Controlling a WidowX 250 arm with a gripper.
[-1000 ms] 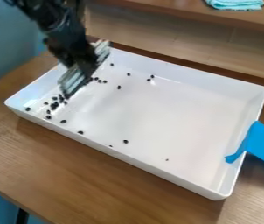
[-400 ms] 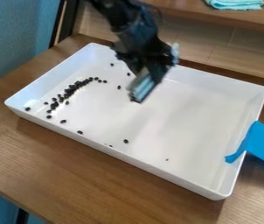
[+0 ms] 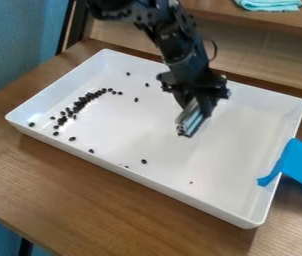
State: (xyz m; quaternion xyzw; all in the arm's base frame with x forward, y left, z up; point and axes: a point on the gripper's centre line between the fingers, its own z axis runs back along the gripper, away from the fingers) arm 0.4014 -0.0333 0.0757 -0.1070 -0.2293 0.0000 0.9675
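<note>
The black gripper [image 3: 199, 109] hangs over the right-of-centre part of a white rectangular tray [image 3: 180, 187], tilted down to the left. It is shut on a pale, striped flat tool [image 3: 190, 120], whose lower end is low over the tray floor; contact cannot be told. Left of it, small dark beans [image 3: 80, 102] form a curved band along the tray's left part. Several single beans lie scattered, among them a bean [image 3: 143, 161] near the front wall and a bean [image 3: 136, 100] nearer the back.
Blue tape [image 3: 300, 162] crosses the tray's right wall onto the wooden table [image 3: 100, 210]. Behind the tray stands a wooden panel with a shelf above, where a folded turquoise cloth [image 3: 270, 5] lies. A blue wall [image 3: 17, 42] is at the left.
The gripper has moved right with the pale tool, from over the beans at the left to right of centre. The bean band, partly hidden earlier, is now uncovered.
</note>
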